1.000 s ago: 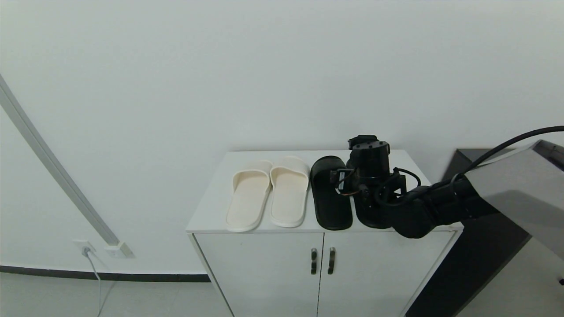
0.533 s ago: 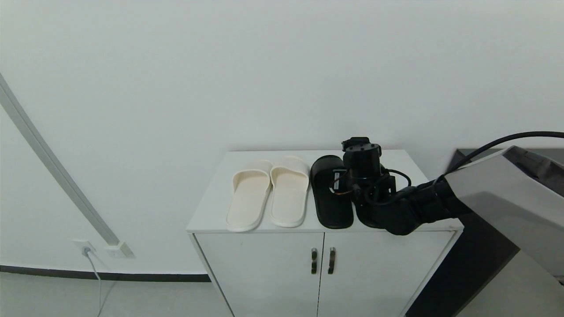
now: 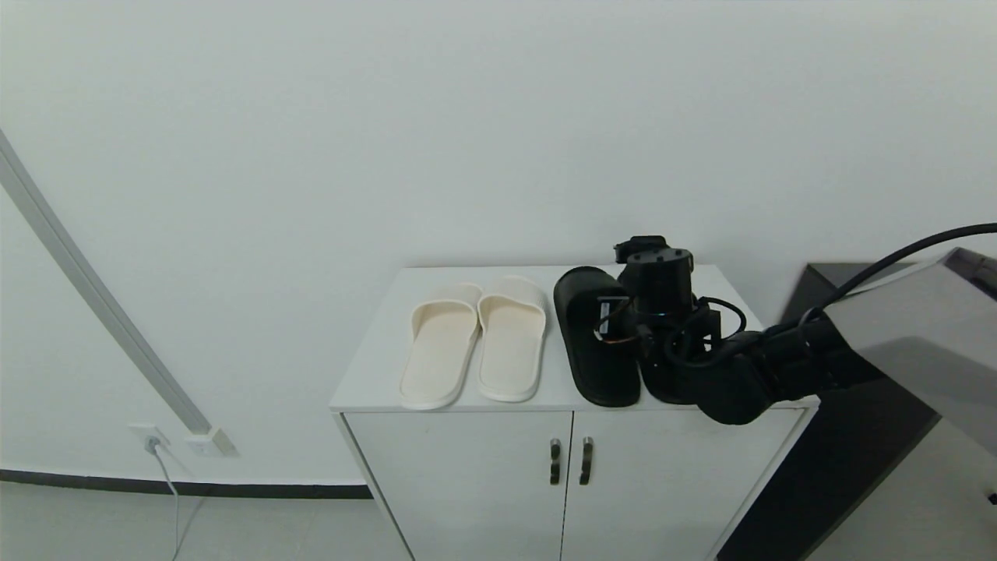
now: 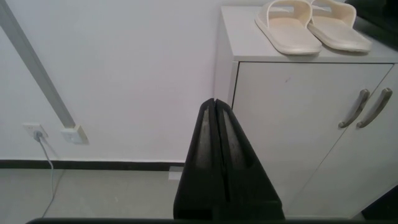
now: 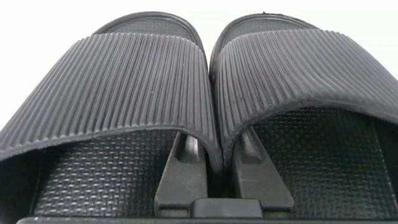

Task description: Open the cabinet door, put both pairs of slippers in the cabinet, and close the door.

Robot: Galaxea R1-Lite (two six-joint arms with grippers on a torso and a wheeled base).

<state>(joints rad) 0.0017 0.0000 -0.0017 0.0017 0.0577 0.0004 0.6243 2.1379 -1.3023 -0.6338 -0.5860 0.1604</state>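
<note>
Two black slippers stand side by side on the right of the white cabinet top [image 3: 374, 366]; the left one [image 3: 596, 343] shows whole, the right one [image 3: 662, 388] lies mostly under my right arm. My right gripper [image 5: 214, 149] has one finger under each ribbed strap [image 5: 124, 81] and is shut on the two inner edges, pressed together. A cream pair [image 3: 440, 343] [image 3: 510, 339] lies on the left half of the top. Both cabinet doors [image 3: 467, 483] are shut, their handles [image 3: 554, 461] [image 3: 586, 460] at the middle. My left gripper [image 4: 215, 118] is shut, empty, low and left of the cabinet.
A grey cable duct [image 3: 93, 296] runs diagonally down the wall to a socket [image 3: 148, 438] with a plugged cable, left of the cabinet. A dark cabinet or block [image 3: 826, 467] stands close to the cabinet's right side. The wall is right behind the slippers.
The left black slipper has slid right, now tight against the other black one. My right wrist went forward and left, then drew back right a little.
</note>
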